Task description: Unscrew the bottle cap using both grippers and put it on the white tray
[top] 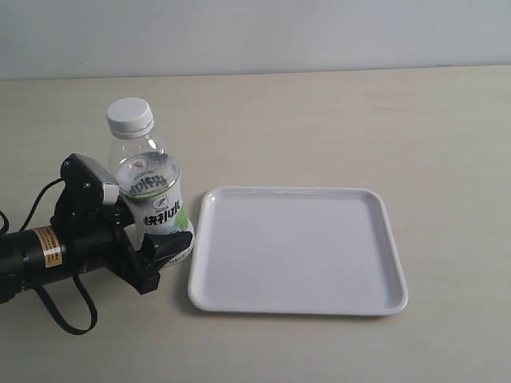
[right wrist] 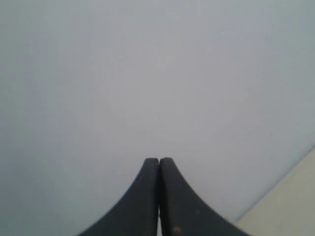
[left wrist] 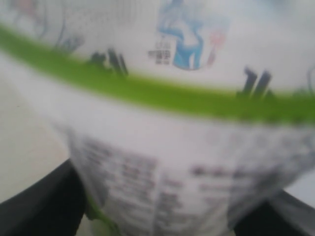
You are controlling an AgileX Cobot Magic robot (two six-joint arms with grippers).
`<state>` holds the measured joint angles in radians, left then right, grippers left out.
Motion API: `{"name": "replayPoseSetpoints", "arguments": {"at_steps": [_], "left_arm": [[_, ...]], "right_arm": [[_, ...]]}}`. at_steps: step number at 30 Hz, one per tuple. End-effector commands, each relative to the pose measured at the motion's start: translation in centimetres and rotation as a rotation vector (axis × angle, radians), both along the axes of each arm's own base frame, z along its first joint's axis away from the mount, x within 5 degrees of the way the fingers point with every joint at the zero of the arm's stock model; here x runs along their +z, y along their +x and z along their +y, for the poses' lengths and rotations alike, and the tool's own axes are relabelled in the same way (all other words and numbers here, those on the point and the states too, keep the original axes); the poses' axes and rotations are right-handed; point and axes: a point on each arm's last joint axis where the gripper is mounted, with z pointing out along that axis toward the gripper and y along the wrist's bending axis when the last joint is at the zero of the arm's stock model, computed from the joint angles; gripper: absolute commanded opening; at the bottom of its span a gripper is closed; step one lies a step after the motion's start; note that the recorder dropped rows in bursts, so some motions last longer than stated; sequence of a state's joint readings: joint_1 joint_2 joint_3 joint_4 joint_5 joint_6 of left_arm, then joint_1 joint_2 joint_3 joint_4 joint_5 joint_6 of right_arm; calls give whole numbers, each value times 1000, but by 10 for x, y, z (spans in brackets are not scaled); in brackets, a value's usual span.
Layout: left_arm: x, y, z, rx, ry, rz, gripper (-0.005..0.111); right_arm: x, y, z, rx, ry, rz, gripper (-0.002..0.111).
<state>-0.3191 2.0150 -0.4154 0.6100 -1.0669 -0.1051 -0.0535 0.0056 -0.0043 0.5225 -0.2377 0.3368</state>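
Observation:
The clear bottle stands upright on the table just left of the white tray, its white ribbed cap still on the neck. My left gripper is shut on the bottle's lower body. In the left wrist view the blurred green-banded label of the bottle fills the frame, and the left gripper has one black finger on each side of it. My right gripper is shut on nothing and faces a plain pale wall; it does not show in the exterior view.
The left arm's black cable loops over the beige table near the front left. A pale wall runs behind the table's far edge. Nothing lies in the tray.

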Motion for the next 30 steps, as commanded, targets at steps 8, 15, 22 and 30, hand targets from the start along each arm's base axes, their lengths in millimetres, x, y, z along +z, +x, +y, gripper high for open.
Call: {"name": "replayPoseSetpoints", "arguments": {"at_steps": [8,15,22,30], "left_arm": [[1,-2,-3,-37,-36,19,0],[2,-3,-5,-53,-51,17,0],[2,-3,-5,-53,-51,17,0],[3,-4,-5,-65,-54,14,0]], "right_arm": [[81,27,-7,-172,-346,73,0],[163,123,14,148,-668,379,0],[189,220,22,552,-830,876,0],[158,274,-2,544,-883,1305,0]]}}
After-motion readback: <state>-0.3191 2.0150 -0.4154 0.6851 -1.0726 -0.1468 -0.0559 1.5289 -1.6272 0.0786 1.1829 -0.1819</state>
